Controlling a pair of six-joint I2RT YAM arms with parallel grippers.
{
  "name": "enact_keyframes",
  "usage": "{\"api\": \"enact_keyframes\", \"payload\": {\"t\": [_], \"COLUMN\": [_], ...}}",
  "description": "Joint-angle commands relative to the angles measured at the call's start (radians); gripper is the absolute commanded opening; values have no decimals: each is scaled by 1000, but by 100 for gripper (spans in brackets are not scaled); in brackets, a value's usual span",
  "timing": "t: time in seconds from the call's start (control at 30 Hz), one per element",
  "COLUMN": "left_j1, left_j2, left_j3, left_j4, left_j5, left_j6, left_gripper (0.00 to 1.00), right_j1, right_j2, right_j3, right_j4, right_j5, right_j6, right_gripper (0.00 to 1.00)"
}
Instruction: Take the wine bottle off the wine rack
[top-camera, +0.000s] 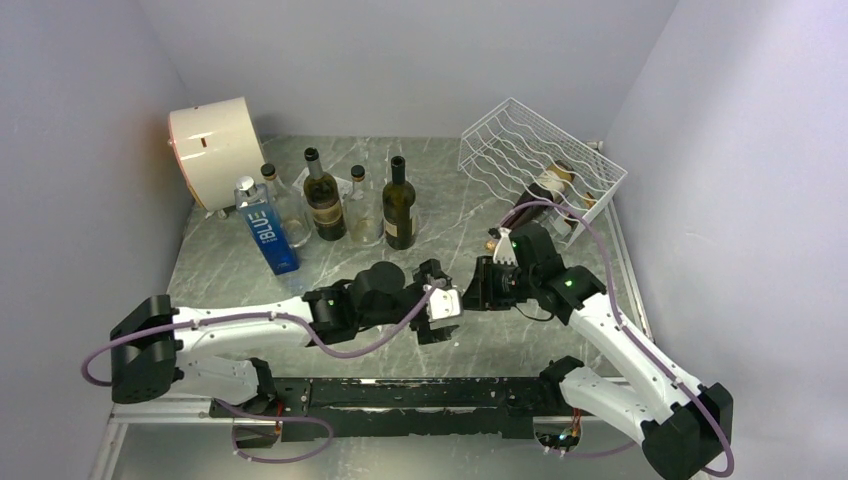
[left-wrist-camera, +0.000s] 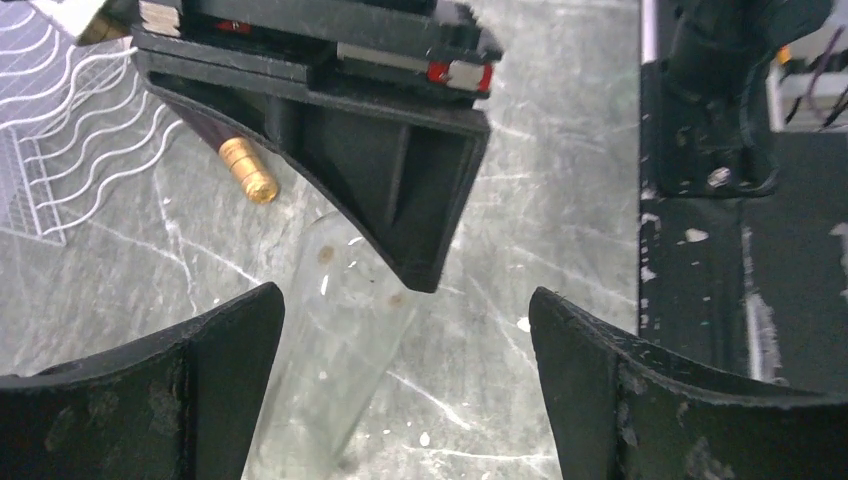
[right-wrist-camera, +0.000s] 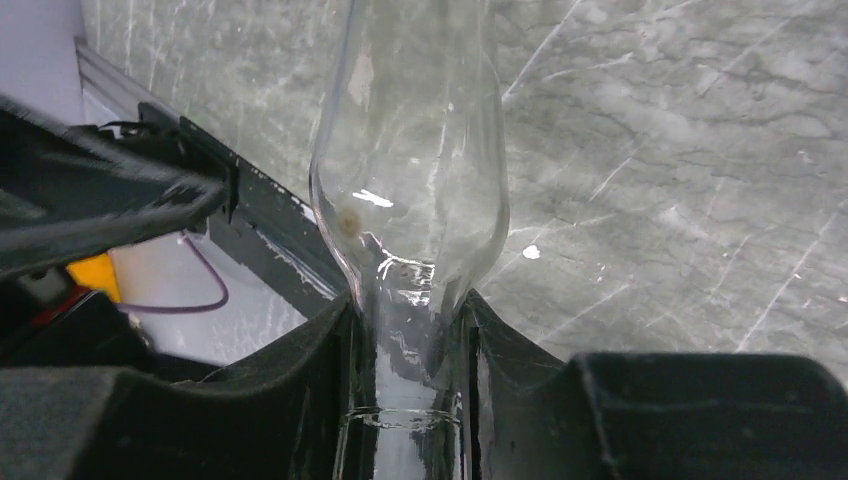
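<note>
right gripper is pinched tight on the neck of the clear wine bottle, already well apart from the wine rack, so the wide-open, empty left gripper should centre on its body before closing

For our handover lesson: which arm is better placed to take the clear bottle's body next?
Left: the left gripper is open and faces the clear bottle; the right gripper is shut on its neck.
</note>
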Motion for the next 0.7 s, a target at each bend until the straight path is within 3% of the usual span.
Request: {"api": "enact_keyframes", "payload": {"t": [0.0,0.1,0.37,0.43,0.57,0.6,0.67], "left_j1": [-14,-14,-14,-14,-13,-13,-12], "left_j2": [64,113,236,264,266,255,228], "left_j3": [55,67,70,94,115,106,88], "left_j4": [-13,-14,35,25,30,44,67], "left_j5": [-110,-135,-196,-214,-267,-277,-295], "left_j6": [93,153,236,243,222,213,189], "left_gripper": [96,100,97,89,59,54,44], "right_j1": [0,1,0,1,1,0,0], "right_j2": [-24,-39,-56,-62,-67,-68,-82], "right_j3": [3,5,14,9,22,30,43], "right_j4": [22,22,-16,-10,-25,-27,-20], "right_j5": [-98,-115,-145,-153,-124,-113,-92], "right_j6": [-46,-57,-86,-84,-84,-85,-80], "right_gripper": [0,0,0,0,1,11,46]}}
